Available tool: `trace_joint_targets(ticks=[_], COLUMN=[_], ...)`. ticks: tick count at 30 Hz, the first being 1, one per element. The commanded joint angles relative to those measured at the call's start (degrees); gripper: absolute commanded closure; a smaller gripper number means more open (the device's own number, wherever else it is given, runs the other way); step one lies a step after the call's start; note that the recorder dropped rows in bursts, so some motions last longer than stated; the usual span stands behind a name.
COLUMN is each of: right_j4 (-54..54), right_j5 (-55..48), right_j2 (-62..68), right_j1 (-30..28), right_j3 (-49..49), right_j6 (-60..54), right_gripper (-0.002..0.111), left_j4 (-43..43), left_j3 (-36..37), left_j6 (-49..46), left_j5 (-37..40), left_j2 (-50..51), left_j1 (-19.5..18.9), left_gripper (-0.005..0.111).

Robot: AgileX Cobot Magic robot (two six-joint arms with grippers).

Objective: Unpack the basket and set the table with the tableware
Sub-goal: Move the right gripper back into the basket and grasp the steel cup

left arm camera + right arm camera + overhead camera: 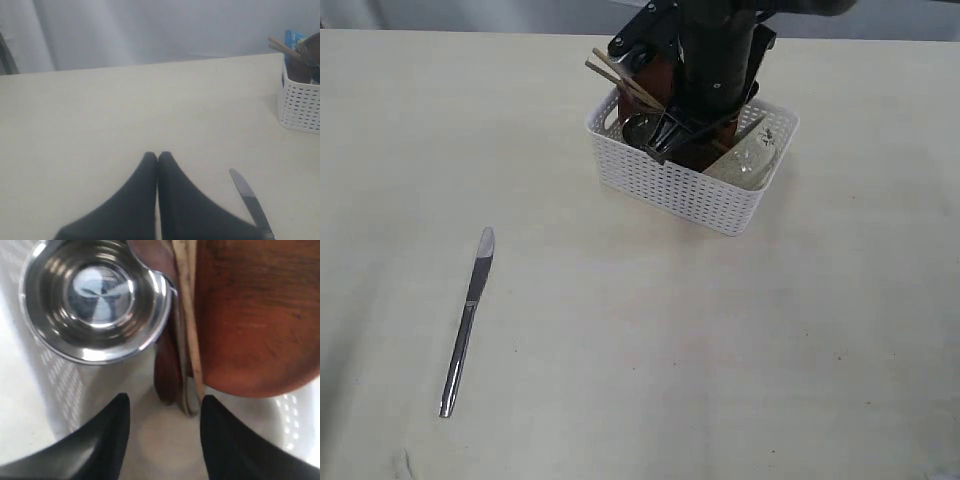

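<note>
A wide pale table [720, 350] carries a white lattice basket [680, 190] toward its far side. A steel knife [468, 320] lies well apart from it. Inside the basket, a brown plate [255, 315] stands on edge near a steel cup [97, 295], with a wooden spoon [167, 375] and chopsticks [192, 340] leaning between them. The step is probably lifting one slim piece, so centre on a single handle and close squarely, clear of cup and plate. The right arm [715, 60] reaches steeply down into the basket, with the right gripper [164, 402] spread and empty by those handles. The left gripper [157, 156] hovers closed and empty near the knife.
</note>
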State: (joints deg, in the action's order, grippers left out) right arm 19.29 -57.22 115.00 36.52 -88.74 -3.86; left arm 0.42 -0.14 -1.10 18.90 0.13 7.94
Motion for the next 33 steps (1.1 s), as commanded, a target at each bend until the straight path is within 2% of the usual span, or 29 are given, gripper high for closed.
trace_joint_targets(ticks=[1,22,23,30,33], right_j4=[1.6,2.9,2.9,2.9,2.9], right_j5=[0.0,7.4,7.4,7.3,7.3], right_j2=[0.1,4.1,4.1,4.1,4.1], right_j1=[-0.4,-0.4,-0.4,-0.4,-0.4], right_j3=[-0.4,-0.4,-0.4,-0.4,-0.4], right_j6=[0.1,0.2,0.2,0.2,0.2], right_gripper=[0.064,0.065,0.067,0.107,0.109], left_j4=[-0.1,-0.1,-0.1,-0.1,-0.1], left_j3=[0.1,0.1,0.1,0.1,0.1], left_j6=[0.1,0.1,0.1,0.1,0.1], left_j5=[-0.5,-0.5,-0.5,-0.5,-0.5], left_j2=[-0.1,-0.1,-0.1,-0.1,-0.1], left_j1=[0.4,0.4,0.4,0.4,0.4], left_gripper=[0.107,0.107,0.107,0.107,0.107])
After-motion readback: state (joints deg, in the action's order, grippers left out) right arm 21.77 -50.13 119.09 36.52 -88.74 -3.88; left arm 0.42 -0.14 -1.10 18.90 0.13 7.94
